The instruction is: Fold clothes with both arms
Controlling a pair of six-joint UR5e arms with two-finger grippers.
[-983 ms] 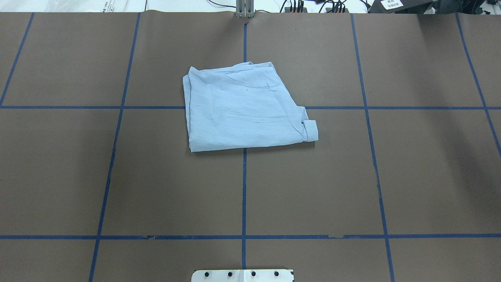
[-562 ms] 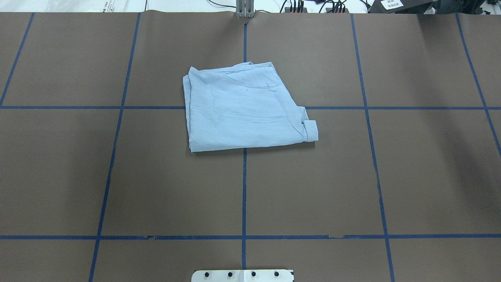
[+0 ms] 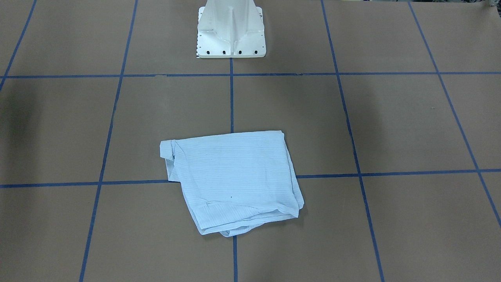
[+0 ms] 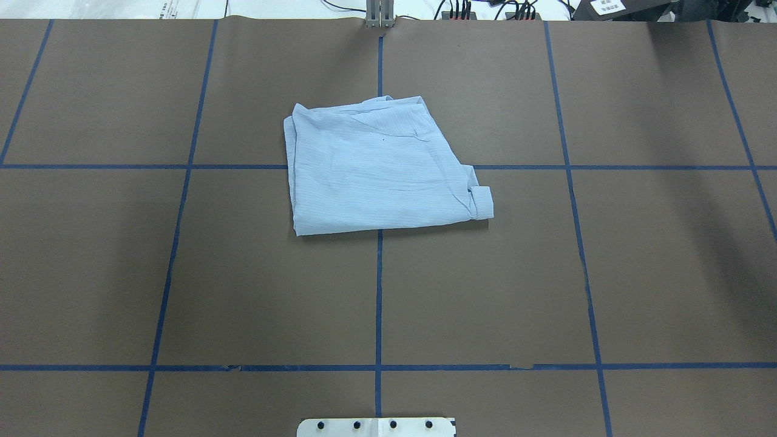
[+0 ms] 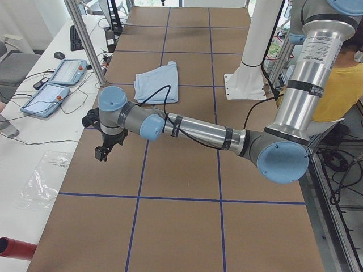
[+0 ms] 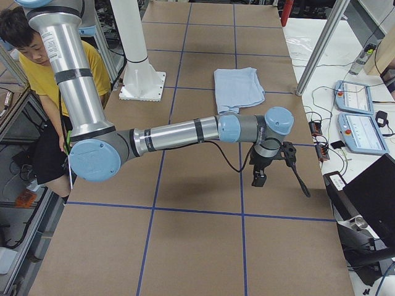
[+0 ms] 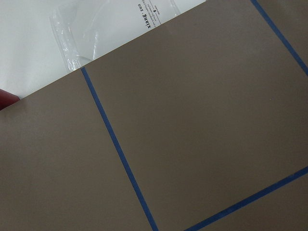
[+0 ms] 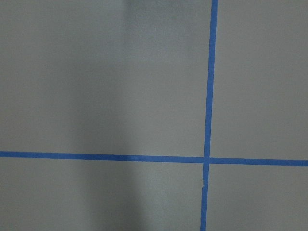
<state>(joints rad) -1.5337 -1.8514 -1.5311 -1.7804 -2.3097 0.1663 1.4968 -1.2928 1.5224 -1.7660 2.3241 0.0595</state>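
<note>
- Front-facing view: the light blue, finely striped button-up shirt [image 3: 235, 178] lies as a compact, roughly square packet on the brown paper-covered table [image 3: 411, 117]. It straddles the central blue tape line [image 3: 231, 102], well apart from the white pedestal base [image 3: 231, 31]. One cuff [image 3: 166, 149] juts from a corner. No arm enters, which suggests the fold is judged finished.
- Overhead view: the shirt lies flat with its layers stacked, and nothing touches it.
- Left-side view: the silver-grey left arm [image 5: 198, 131] is held raised over the table beside its long edge. Its black left gripper [image 5: 102, 152] hangs over bare paper, well apart from the shirt. You cannot tell whether its fingers are spread or pressed together.
- Right-side view: the silver-grey right arm [image 6: 173, 132] is posed likewise on the other side, its black right gripper [image 6: 258, 179] pointing down. Here too you cannot tell the finger state. Both arms probably stand wide so that you can inspect the shirt unobstructed.
- Left wrist view: paper, tape and a clear plastic bag [image 7: 91, 29] beyond the table's edge, with no fabric.
- Right wrist view: paper and a tape crossing only.
</note>
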